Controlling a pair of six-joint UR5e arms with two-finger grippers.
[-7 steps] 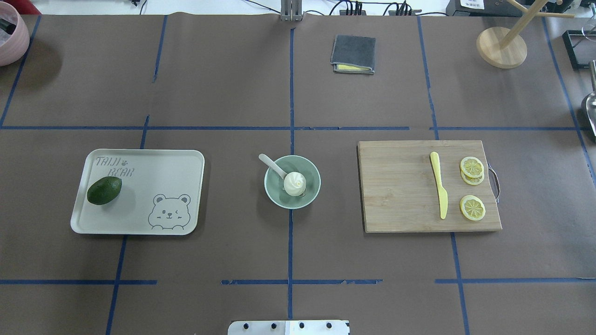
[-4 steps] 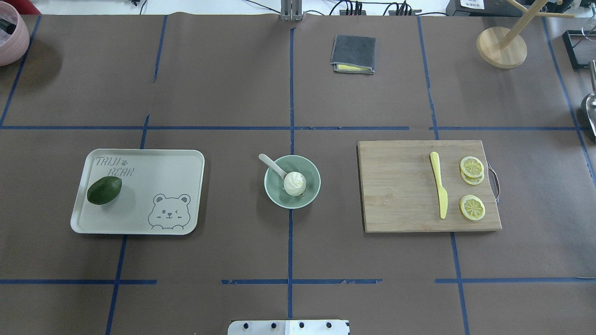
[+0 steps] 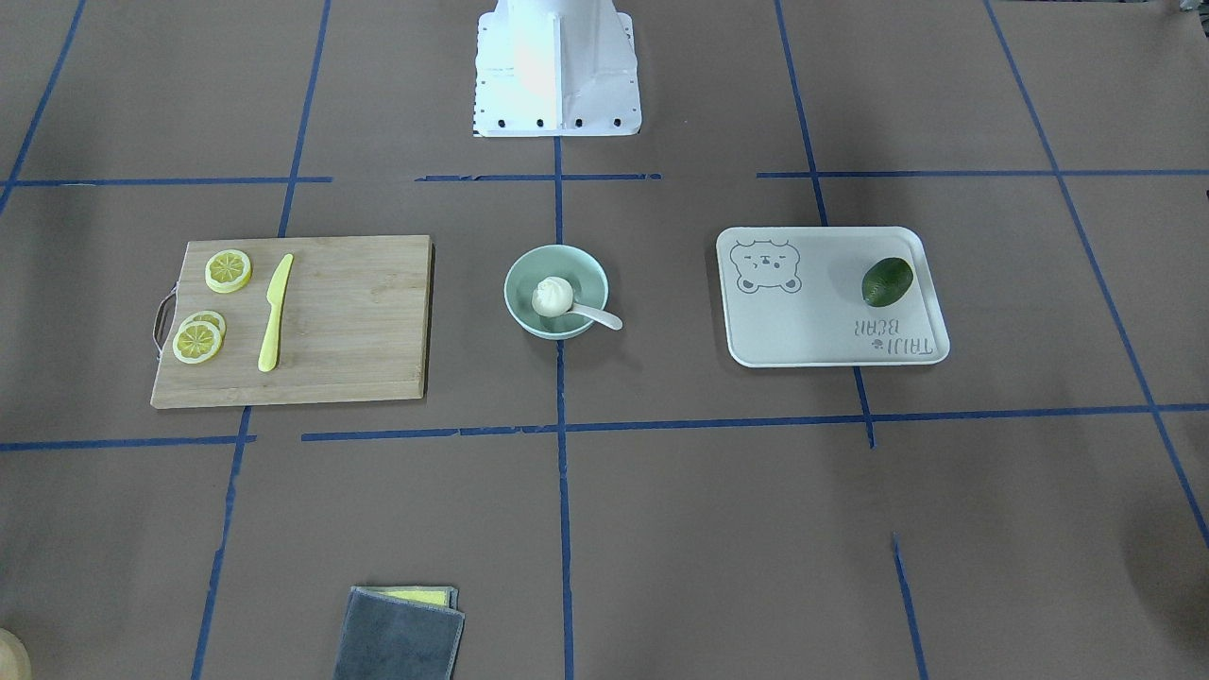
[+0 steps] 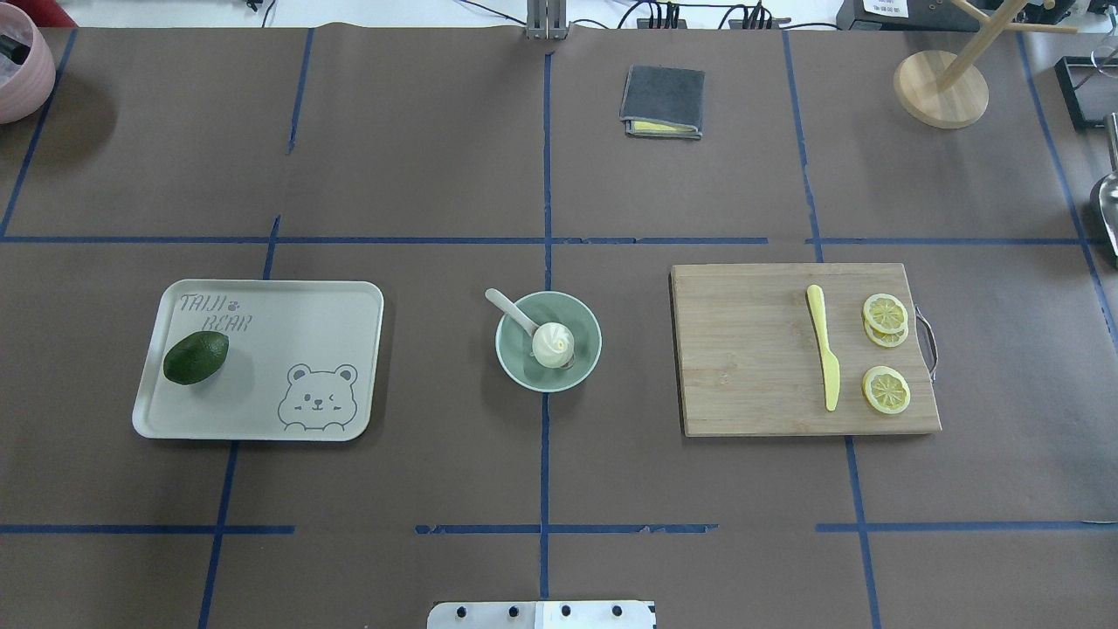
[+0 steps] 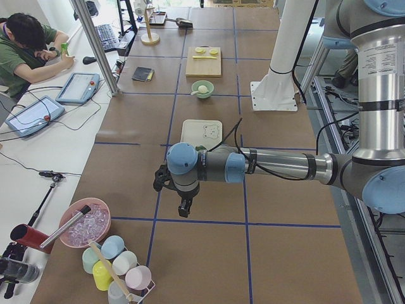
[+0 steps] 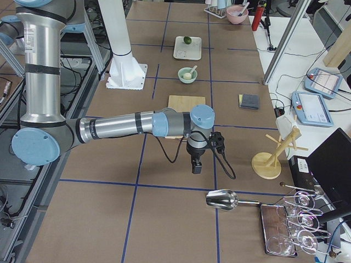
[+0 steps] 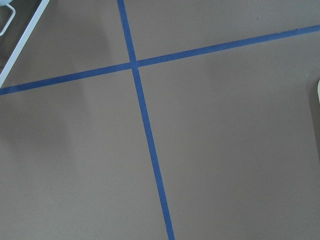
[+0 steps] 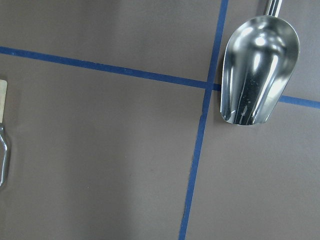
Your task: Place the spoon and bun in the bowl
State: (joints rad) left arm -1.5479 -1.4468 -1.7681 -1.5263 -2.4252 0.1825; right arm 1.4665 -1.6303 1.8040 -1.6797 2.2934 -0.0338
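Note:
The mint-green bowl (image 4: 588,348) stands at the table's middle. The white bun (image 4: 553,344) sits inside it. The pale spoon (image 4: 509,308) lies with its scoop in the bowl under the bun and its handle over the rim. In the front-facing view the bowl (image 3: 529,272), bun (image 3: 553,297) and spoon (image 3: 601,316) show the same. My left gripper (image 5: 184,209) hangs over bare table far from the bowl, and my right gripper (image 6: 196,166) does so at the other end. Both show only in the side views, so I cannot tell whether they are open or shut.
A white bear-print tray (image 4: 288,349) holds an avocado (image 4: 196,356). A wooden cutting board (image 4: 751,349) carries a yellow knife (image 4: 824,356) and lemon slices (image 4: 886,389). A grey cloth (image 4: 663,101), a wooden stand (image 4: 941,87) and a metal scoop (image 8: 257,67) lie further off.

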